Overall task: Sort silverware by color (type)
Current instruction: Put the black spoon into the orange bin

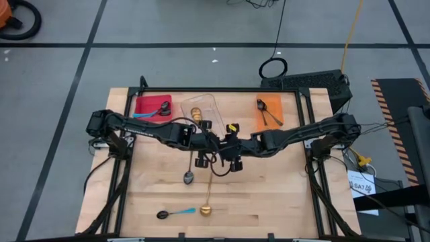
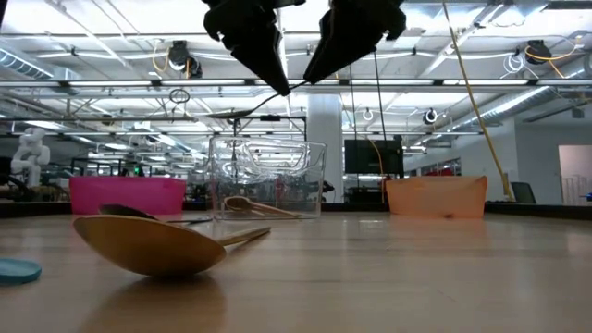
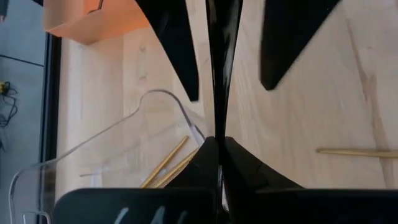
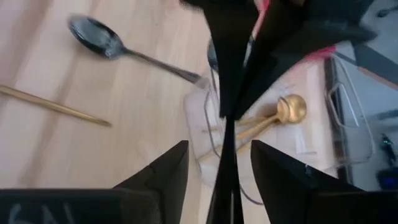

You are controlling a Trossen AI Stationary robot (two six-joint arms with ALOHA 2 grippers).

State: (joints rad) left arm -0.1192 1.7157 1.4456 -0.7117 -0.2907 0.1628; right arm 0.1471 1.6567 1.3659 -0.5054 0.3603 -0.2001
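Spoons already lie in all three bins, while left gripper [image 1: 201, 160] jaws clamp a dark spoon [image 3: 219, 74], right gripper [image 1: 235, 163] jaws apart beside it, three spoons below unsorted.

Your wooden table [image 1: 282, 188] carries a red bin [image 1: 152, 105], a clear bin [image 1: 201, 107] and an orange bin [image 1: 270, 111] along its far edge. Nearer you lie a dark spoon [image 1: 189, 176], a gold spoon [image 1: 206, 208] and a blue-handled spoon [image 1: 175, 213].
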